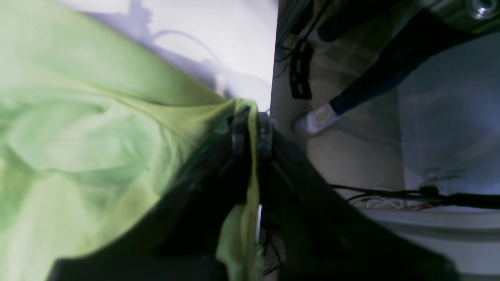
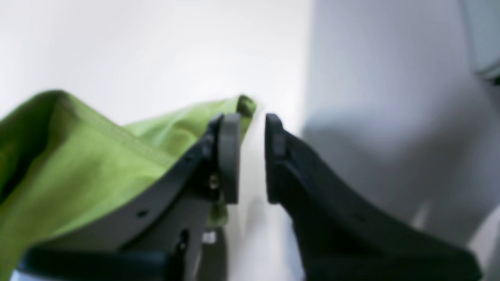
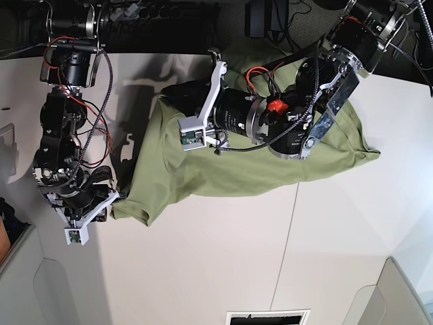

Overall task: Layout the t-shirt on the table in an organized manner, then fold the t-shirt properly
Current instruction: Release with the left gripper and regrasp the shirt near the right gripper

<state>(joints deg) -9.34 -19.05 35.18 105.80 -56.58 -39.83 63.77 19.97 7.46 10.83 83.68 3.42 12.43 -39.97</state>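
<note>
The olive-green t-shirt [image 3: 223, 179] lies rumpled across the far middle of the white table [image 3: 216, 264]. My left arm stretches over it, and my left gripper [image 3: 169, 95] sits at its far left part. In the left wrist view that gripper [image 1: 252, 117] is shut on a fold of the t-shirt [image 1: 97, 136] close to the table's [image 1: 218, 35] edge. My right gripper [image 3: 108, 201] is at the shirt's near left corner. Its wrist view shows the gripper [image 2: 252, 121] open, with bare table [image 2: 156, 47] in the gap and the t-shirt's [image 2: 90, 164] hem beside the left finger.
Beyond the table's edge a person's leg with a white shoe [image 1: 320, 119] stands on the floor, near a power strip [image 1: 300, 74] and cables [image 1: 390, 193]. A thin seam [image 3: 287, 237] crosses the tabletop. A dark slot [image 3: 267, 317] sits at the near edge.
</note>
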